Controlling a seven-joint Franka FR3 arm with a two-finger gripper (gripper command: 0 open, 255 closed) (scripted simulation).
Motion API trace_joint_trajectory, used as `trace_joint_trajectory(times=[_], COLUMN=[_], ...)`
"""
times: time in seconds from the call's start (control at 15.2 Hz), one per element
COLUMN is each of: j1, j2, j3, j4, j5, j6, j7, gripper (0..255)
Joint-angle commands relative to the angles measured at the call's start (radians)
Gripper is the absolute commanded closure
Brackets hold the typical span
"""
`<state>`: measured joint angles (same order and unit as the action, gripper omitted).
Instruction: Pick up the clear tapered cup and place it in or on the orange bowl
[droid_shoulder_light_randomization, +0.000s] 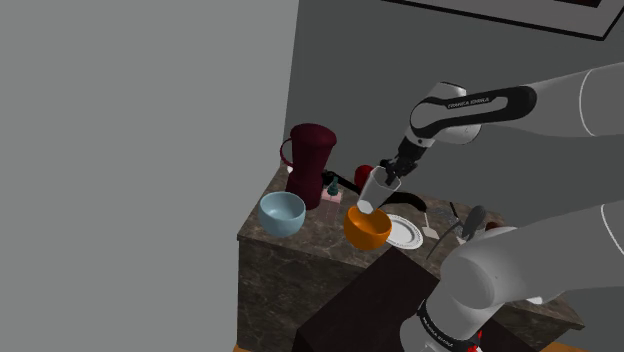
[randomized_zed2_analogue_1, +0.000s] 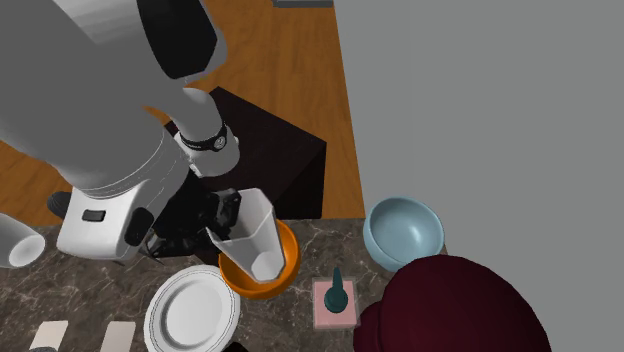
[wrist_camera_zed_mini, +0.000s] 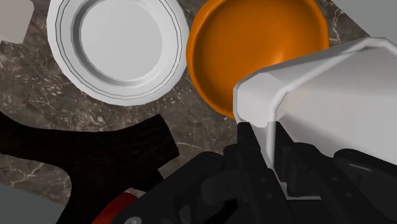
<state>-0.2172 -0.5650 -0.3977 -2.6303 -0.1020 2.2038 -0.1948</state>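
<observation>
arm (droid_shoulder_light_randomization: 585, 100): white links | joints (droid_shoulder_light_randomization: 470, 108): dark, lettering seemingly white, unreadable | fingers (wrist_camera_zed_mini: 247, 145): black

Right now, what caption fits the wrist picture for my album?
The tool holds a pale cup over the orange bowl, beside a white plate on a dark marbled counter.

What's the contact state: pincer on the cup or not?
Touching. Wrist view: the pincer clasps the cup wall between its fingers. Shoulder view: the cup hangs tilted over the bowl.
</observation>
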Motion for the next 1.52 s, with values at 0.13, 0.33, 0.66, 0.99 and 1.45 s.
trace_joint_trajectory(times=[0.13,0.33,0.66,0.99,1.45], j1=[0.002,0.002,0.002,-0.003,-0.012], j2=[0.017,0.017,0.017,-0.005,-0.055], j3=[-0.008,-0.008,-0.008,-0.001,0.015], j4=[-0.023,-0.023,-0.023,-0.004,0.057], j5=[0.000,0.000,0.000,-0.002,-0.005], j6=[0.041,0.041,0.041,0.000,-0.110], j7=[-0.005,-0.005,-0.005,-0.002,0.004], gripper=[255,255,0,0,0])
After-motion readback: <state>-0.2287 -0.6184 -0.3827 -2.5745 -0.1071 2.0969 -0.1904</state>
